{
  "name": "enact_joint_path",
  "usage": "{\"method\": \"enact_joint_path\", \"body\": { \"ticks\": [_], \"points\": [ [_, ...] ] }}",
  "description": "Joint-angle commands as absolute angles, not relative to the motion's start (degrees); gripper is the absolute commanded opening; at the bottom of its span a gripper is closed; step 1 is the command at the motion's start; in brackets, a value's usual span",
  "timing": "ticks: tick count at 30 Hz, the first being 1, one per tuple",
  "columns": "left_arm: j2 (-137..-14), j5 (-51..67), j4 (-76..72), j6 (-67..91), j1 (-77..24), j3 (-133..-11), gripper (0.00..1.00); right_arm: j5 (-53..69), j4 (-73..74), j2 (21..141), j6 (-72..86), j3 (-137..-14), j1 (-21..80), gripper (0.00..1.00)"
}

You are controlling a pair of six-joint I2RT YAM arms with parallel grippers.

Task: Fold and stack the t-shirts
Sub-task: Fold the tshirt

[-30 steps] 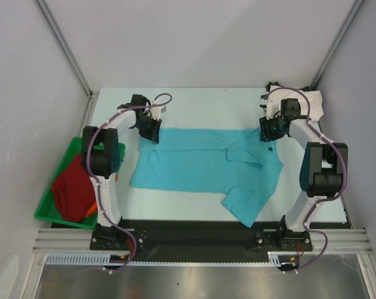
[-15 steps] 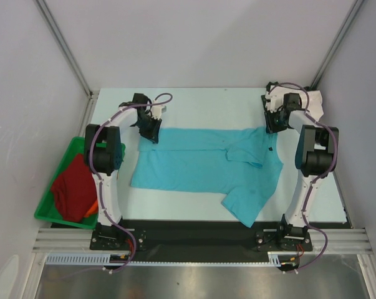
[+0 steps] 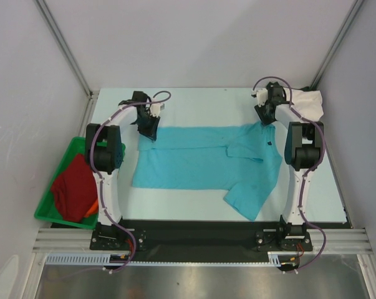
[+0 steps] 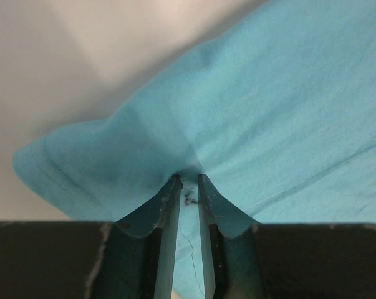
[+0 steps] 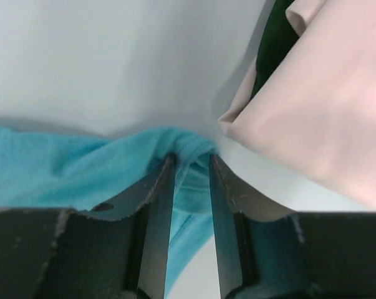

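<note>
Left tool [image 4: 188, 180] and right tool [image 5: 192, 159], nearly closed, each pinch the turquoise t-shirt [image 3: 200, 165] spread across the tabletop [image 3: 194, 106].

Top camera looks down from above and behind the arms [image 3: 106, 156], whole table [image 3: 200, 103] in view. Each wrist camera sits very close, facing along its fingers [image 4: 167, 224] at a far edge of the shirt [image 3: 194, 165], shared by all three views.

— Cloth, listed?
— Turquoise t-shirt [image 3: 194, 165]: soft matt knit, fine rib. Cream-white shirt [image 3: 309, 104]: smooth matt cloth.
— Hard surfaces?
— Green bin [image 3: 44, 210], left: smooth plastic. Table [image 3: 200, 109]: pale, smooth, matt.
</note>
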State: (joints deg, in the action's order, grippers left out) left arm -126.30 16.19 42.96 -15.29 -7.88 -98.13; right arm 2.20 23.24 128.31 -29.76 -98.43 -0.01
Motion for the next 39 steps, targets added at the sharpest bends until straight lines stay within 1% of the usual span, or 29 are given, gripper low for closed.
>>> {"method": "enact_joint_path", "body": {
  "ticks": [1,4,12,15,19,21,23,24,25,26,27,28,29,30,31,33,34,37,39],
  "points": [
    [-129.9,8.7,40.4,-15.6,-4.8,-100.5,0.25,-1.7,22.7,132.4,-32.3,-101.6,-0.2,0.34],
    [-131.5,7.8,40.7,-15.6,-3.6,-102.4,0.25,-1.7,25.3,135.3,-32.2,-106.6,-0.2,0.33],
    [-135.8,6.7,41.1,-16.2,-3.3,-110.6,0.25,-2.3,23.4,137.3,-32.6,-109.6,2.2,0.33],
    [-135.4,5.3,40.3,-16.0,-3.5,-113.4,0.28,-2.6,22.3,136.6,-33.0,-110.5,2.4,0.33],
    [-130.3,4.2,39.6,-16.9,-5.0,-114.8,0.29,-2.5,21.8,132.6,-33.1,-112.1,2.2,0.36],
    [-124.9,4.3,39.3,-17.2,-5.9,-113.2,0.30,-0.9,22.2,128.2,-32.4,-112.7,1.9,0.38],
    [-120.9,4.3,38.9,-18.1,-7.6,-111.5,0.31,1.0,22.0,124.5,-32.0,-111.5,1.9,0.40],
    [-117.3,4.6,39.0,-18.2,-8.3,-109.8,0.32,2.0,21.4,120.4,-31.6,-108.8,2.0,0.42],
    [-115.3,4.7,39.1,-18.3,-9.6,-109.0,0.36,4.1,19.6,117.6,-31.5,-106.6,1.9,0.43],
    [-113.8,4.8,40.0,-18.4,-10.2,-108.3,0.38,5.3,18.8,115.2,-31.5,-104.4,2.0,0.44],
    [-111.0,5.7,40.5,-18.4,-10.7,-107.2,0.42,6.9,18.3,110.2,-31.9,-102.1,2.3,0.45],
    [-109.7,6.0,40.8,-18.5,-11.8,-106.1,0.50,9.2,17.8,107.8,-32.4,-96.1,2.2,0.47],
    [-108.5,6.1,40.9,-18.6,-12.2,-104.9,0.53,13.7,17.1,105.6,-33.3,-93.3,2.5,0.52],
    [-106.4,6.2,41.0,-18.6,-12.5,-102.4,0.58,15.5,17.1,103.1,-34.1,-89.9,2.8,0.54],
    [-105.8,7.1,41.5,-18.3,-12.6,-101.4,0.69,18.8,19.3,99.6,-37.4,-85.0,3.4,0.55],
    [-104.7,7.9,42.2,-17.8,-12.6,-98.7,0.76,19.9,23.4,96.3,-41.7,-79.9,6.2,0.56],
    [-103.9,8.6,42.5,-17.2,-12.6,-97.8,0.83,21.3,27.2,93.1,-45.2,-74.9,6.9,0.56],
    [-101.7,10.6,42.8,-15.5,-12.6,-95.4,0.92,25.0,34.6,86.6,-51.8,-67.6,10.0,0.56],
    [-100.3,11.9,42.2,-14.5,-12.6,-93.2,0.93,24.9,36.6,83.5,-52.6,-61.5,12.6,0.56]
  ]
}}
